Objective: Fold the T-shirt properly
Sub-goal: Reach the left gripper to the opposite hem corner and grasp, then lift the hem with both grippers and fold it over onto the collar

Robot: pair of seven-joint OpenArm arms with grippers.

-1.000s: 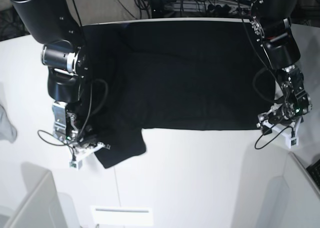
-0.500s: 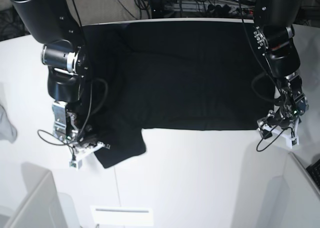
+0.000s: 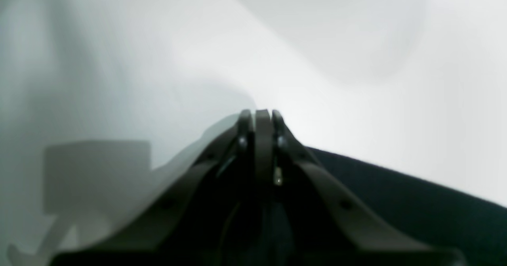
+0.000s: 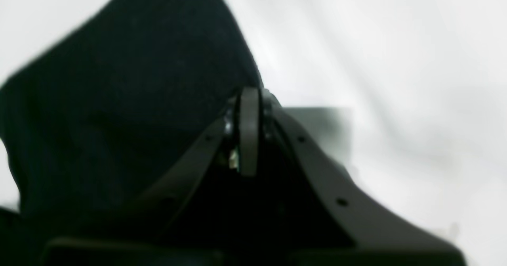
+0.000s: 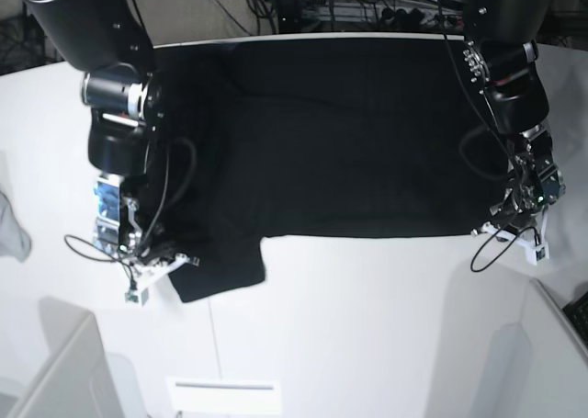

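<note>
Nearest the base camera, at about 8 o'clock, the right gripper (image 5: 152, 271) sits low on the white table (image 5: 367, 326) with its fingers pressed together against the edge of a sleeve of the T-shirt (image 5: 340, 133) — whether cloth is pinched between them I cannot tell. At about 4 o'clock the left gripper (image 5: 514, 230) rests at the shirt's hem corner, fingers likewise closed tip to tip, the dark cloth just beside them. Beyond both, the black T-shirt lies spread flat, plain side up, reaching toward 12 o'clock — a small grey cloth scrap (image 5: 11, 230) lies well apart at 9 o'clock.
</note>
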